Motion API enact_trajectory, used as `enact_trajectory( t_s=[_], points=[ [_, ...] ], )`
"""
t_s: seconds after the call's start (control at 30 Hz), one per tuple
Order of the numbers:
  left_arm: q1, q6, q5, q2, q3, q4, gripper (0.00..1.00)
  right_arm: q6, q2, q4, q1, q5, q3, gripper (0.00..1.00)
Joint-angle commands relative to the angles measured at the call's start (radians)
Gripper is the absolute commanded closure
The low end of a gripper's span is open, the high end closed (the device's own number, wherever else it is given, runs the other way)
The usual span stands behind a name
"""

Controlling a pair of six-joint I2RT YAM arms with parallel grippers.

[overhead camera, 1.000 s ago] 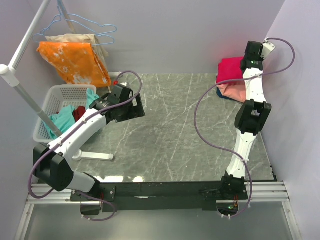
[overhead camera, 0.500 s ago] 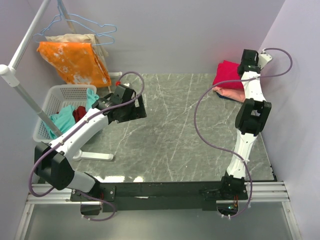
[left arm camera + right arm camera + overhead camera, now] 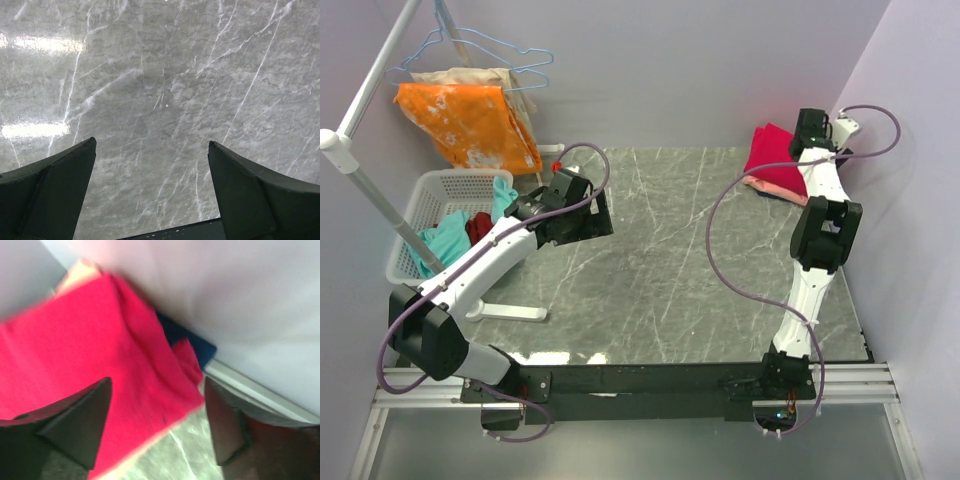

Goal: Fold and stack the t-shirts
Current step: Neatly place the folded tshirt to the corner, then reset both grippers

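Observation:
A folded crimson-red t-shirt (image 3: 771, 153) lies on top of a salmon-pink t-shirt (image 3: 777, 188) in the table's far right corner. In the right wrist view the red t-shirt (image 3: 90, 355) fills the left, a dark blue t-shirt (image 3: 189, 338) peeks out beneath it near the wall, and a pale pink edge (image 3: 80, 271) shows behind. My right gripper (image 3: 808, 128) (image 3: 157, 384) hangs over the stack's wall-side edge, jaws wide apart, gripping nothing. My left gripper (image 3: 582, 222) (image 3: 151, 142) is open over bare marble at the table's left.
A white laundry basket (image 3: 428, 190) holding teal and dark red cloth stands at the far left. An orange white-blotched cloth (image 3: 470, 125) hangs from a rack (image 3: 360, 190) above it. The side wall (image 3: 250, 305) lies close behind the stack.
My right gripper has opened and let go of the red t-shirt, which has settled flat onto the stack. The right wrist moved down and back toward my base. The left arm has stayed still.

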Motion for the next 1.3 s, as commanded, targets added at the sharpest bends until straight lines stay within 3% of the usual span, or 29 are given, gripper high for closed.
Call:
enact_trajectory(
  t_s=[0.0, 0.23, 0.4, 0.6, 0.8, 1.0, 1.27],
  points=[
    [-0.004, -0.012, -0.024, -0.048, -0.004, 0.015, 0.01, -0.089, -0.204, 0.142, 0.075, 0.052, -0.156, 0.15],
    [-0.004, -0.010, -0.093, -0.077, -0.042, 0.032, 0.01, -0.117, -0.436, 0.169, 0.291, 0.077, -0.328, 0.02],
    [-0.004, -0.007, -0.122, -0.108, -0.082, 0.045, 0.01, -0.028, -0.606, 0.106, 0.417, -0.044, -0.435, 0.02],
    [-0.004, 0.037, -0.246, -0.140, -0.133, 0.070, 0.00, 0.000, -0.753, 0.095, 0.542, -0.229, -0.642, 0.11],
    [-0.004, 0.068, -0.380, -0.134, -0.133, 0.070, 0.01, -0.011, -0.855, 0.069, 0.682, -0.260, -0.820, 0.15],
    [-0.008, 0.097, -0.380, -0.143, -0.179, 0.140, 0.00, 0.009, -0.893, 0.052, 0.745, -0.289, -0.949, 0.17],
    [-0.031, 0.123, -0.440, -0.194, -0.257, 0.228, 0.01, -0.040, -0.971, 0.179, 0.817, -0.445, -1.077, 0.16]
  ],
)
